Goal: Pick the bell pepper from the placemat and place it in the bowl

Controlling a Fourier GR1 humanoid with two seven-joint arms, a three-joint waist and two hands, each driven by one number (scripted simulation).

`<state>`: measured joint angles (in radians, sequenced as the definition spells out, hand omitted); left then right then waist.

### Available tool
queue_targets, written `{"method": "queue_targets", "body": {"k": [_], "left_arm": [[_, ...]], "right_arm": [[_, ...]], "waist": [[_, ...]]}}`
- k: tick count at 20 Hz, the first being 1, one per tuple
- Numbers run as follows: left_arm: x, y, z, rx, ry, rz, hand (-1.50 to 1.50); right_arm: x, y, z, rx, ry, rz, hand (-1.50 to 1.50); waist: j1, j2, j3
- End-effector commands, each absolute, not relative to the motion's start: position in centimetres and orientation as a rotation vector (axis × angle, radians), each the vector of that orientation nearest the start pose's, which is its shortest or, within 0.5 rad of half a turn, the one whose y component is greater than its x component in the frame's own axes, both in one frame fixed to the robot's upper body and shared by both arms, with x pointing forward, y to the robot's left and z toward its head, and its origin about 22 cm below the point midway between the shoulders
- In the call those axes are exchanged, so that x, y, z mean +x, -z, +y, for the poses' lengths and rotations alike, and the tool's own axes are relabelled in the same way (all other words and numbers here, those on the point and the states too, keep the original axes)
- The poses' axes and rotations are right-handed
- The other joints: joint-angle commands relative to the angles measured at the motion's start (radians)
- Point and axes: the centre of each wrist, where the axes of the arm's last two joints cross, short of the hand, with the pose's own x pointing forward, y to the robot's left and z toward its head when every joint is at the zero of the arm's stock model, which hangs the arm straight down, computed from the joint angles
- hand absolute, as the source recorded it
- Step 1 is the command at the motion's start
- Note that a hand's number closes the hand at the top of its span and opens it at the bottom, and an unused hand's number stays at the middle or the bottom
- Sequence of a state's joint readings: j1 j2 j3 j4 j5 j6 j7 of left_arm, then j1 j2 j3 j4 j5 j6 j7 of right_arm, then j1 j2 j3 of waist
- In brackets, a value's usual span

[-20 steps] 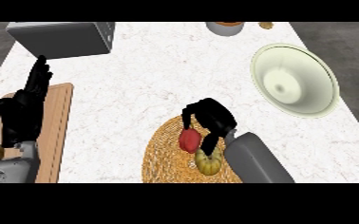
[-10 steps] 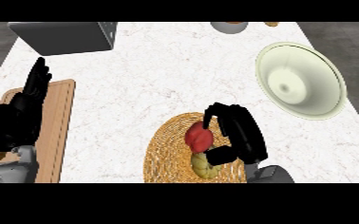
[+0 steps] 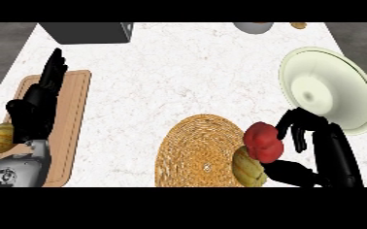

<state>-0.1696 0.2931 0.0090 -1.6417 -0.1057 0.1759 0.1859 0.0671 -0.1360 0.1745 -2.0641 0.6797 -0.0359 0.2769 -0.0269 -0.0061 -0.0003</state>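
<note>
Now the right hand (image 3: 326, 148) has its fingers curled around the red bell pepper (image 3: 264, 141), and the bowl (image 3: 326, 89) sits just beyond it, far and right.

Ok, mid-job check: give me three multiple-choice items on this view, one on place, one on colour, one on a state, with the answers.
1. Where does the bowl stand relative to the woven placemat?
A. To its upper right
B. To its left
C. On top of it

2. What colour is the bell pepper?
A. Green
B. Red
C. Purple

3. What is the right hand doing?
A. Resting open, fingers up
B. Lying flat on the placemat
C. Curled round the bell pepper

Answers:
1. A: the pale bowl shows by the counter's right edge, above and right of the placemat.
2. B: the pepper in the hand is plainly red.
3. C: black fingers wrap the pepper at the placemat's right rim; the open hand with fingers up is the left hand, at the view's left.
</note>
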Motion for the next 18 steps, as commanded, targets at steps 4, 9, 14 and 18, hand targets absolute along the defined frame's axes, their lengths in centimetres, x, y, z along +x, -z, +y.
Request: {"method": "queue_targets", "body": {"k": [4, 9, 14, 18], "left_arm": [[28.9, -7.6, 28.3, 0.404, 0.158, -1.638, 0.0], [29.6, -8.3, 26.0, 0.376, 0.163, -1.637, 0.0], [29.3, -6.6, 24.5, 0.388, 0.194, -1.666, 0.0], [29.7, -8.4, 23.5, 0.387, 0.172, -1.655, 0.0]], "right_arm": [[23.5, -11.1, -28.5, -0.739, -0.293, -1.758, 1.5], [27.6, -10.5, -32.8, -0.958, -0.354, -1.718, 1.5], [30.5, -10.0, -36.9, -1.196, -0.433, -1.625, 1.5], [31.7, -5.5, -39.2, -1.246, -0.485, -1.594, 1.5]], "waist": [[0.026, 0.008, 0.001], [0.031, 0.009, 0.001], [0.042, 0.015, 0.001], [0.045, 0.013, 0.002]]}}
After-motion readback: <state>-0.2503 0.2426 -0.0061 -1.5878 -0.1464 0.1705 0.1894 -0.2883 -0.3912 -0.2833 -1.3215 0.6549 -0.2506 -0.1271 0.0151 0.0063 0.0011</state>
